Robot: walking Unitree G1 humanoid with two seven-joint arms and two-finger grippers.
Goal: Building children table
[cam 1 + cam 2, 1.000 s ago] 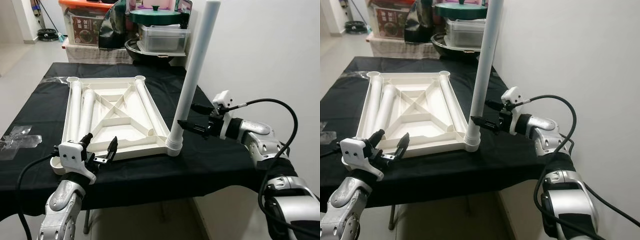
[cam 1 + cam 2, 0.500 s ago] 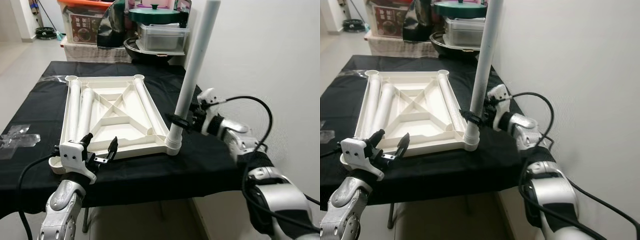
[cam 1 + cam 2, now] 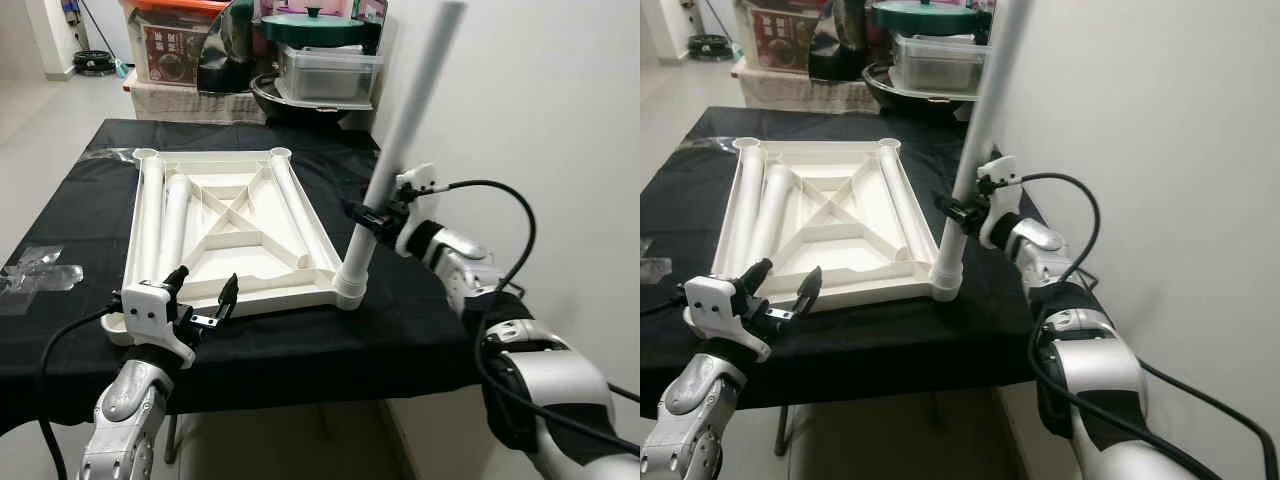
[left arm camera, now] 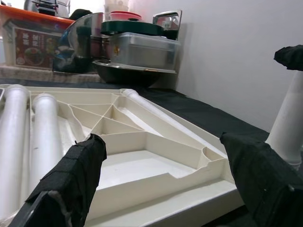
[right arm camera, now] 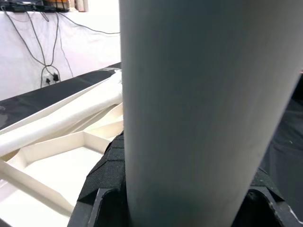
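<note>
Right gripper (image 3: 372, 214) clamped on white table leg (image 3: 400, 137), tilted off vertical, foot in near right corner socket of upturned tabletop (image 3: 232, 225) on black-clothed table (image 3: 300, 345). Left gripper (image 3: 200, 300), fingers spread, idle at near left edge.

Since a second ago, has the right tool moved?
Yes. The right tool has closed in from the table's right edge onto the upright white leg, and the leg now tilts right, away from the tabletop frame.
</note>
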